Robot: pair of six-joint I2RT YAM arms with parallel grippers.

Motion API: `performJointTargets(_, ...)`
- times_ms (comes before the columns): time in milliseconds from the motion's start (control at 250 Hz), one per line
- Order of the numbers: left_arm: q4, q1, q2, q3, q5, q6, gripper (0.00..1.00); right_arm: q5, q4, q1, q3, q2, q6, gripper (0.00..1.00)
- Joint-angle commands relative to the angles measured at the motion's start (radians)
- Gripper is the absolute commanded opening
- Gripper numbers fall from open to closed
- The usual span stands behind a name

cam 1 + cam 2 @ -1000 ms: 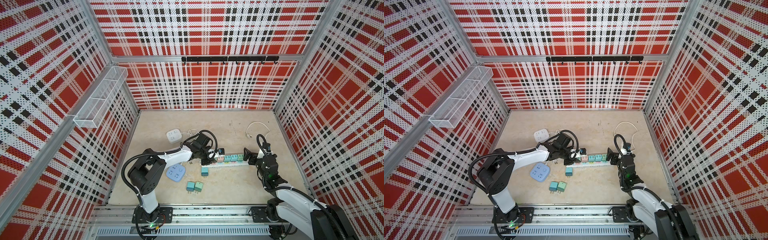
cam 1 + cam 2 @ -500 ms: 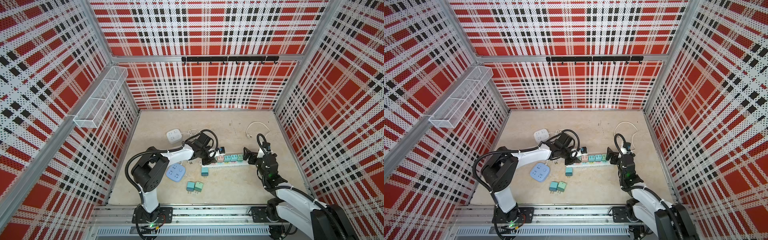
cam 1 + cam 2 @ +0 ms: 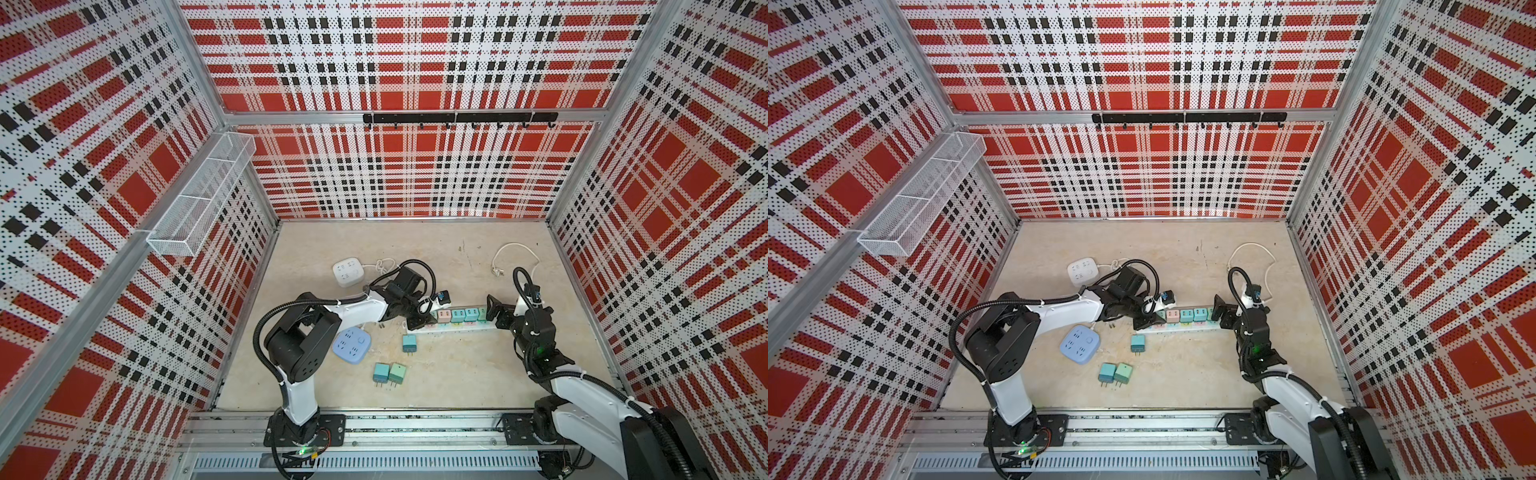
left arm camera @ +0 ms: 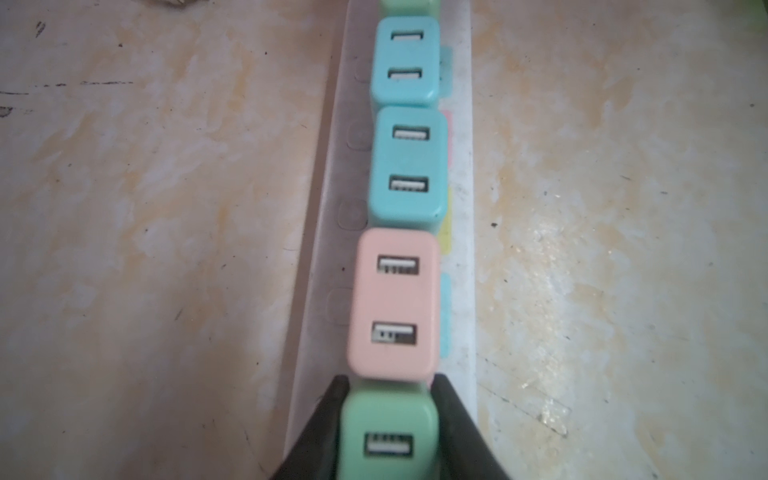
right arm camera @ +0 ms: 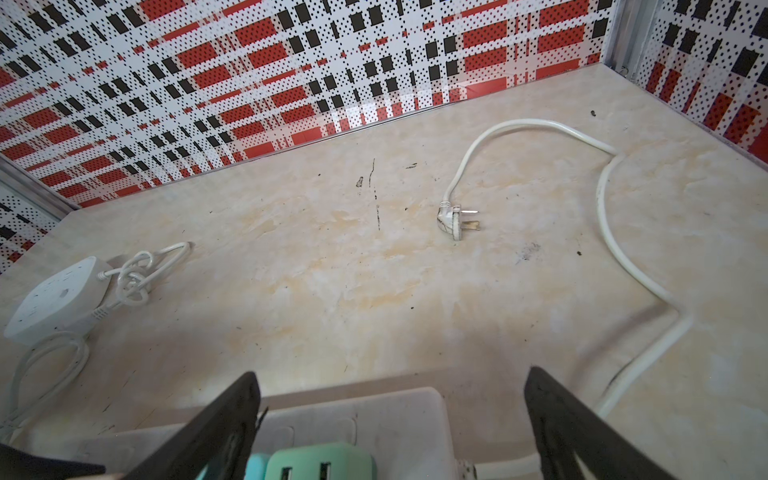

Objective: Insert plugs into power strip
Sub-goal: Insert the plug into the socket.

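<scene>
Left pincer (image 4: 389,377): my fingers flank the mint green plug (image 4: 388,436) at the bottom centre of the left wrist view. I cannot tell whether I am clamping it or have let go.
Right pincer (image 5: 390,372): released, jaws spread wide astride the other end of the power strip (image 3: 465,328), with 1 finger clearly apart from it.
Strip position: a long white bar lying across the desk (image 3: 436,257), centre of both top views, between my 2 arms.
Seated: 5 plugs stand in a tight row on the strip. They are the mint green plug, the pink plug (image 4: 395,303), the near teal plug (image 4: 409,166), the far teal plug (image 4: 405,58) and the end mint plug (image 5: 320,463).
Loose: 3 lie on the desk below the strip in a top view. They are the lone teal plug (image 3: 409,343), and lower left the paired teal plug (image 3: 380,372) touching the paired mint plug (image 3: 397,372).
Progress: I judge 5 of 8 done, 3 left.
Doubt: the prongs of the mint green plug are hidden, so I cannot confirm it is pushed fully home. I also cannot see whether the strip has free sockets left.
</scene>
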Motion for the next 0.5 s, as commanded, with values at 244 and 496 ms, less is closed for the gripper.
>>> performJointTargets(244,0.027,-0.070,-0.353,-0.087,-0.097,-0.039,0.99,-0.098,-0.260,0.003,0.154,-0.060,-0.003,0.88)
performJointTargets(496,0.186,-0.016,-0.716,-0.320,-0.249,-0.485,1.00,-0.052,-0.478,0.235,0.188,-0.227,0.059,0.77)
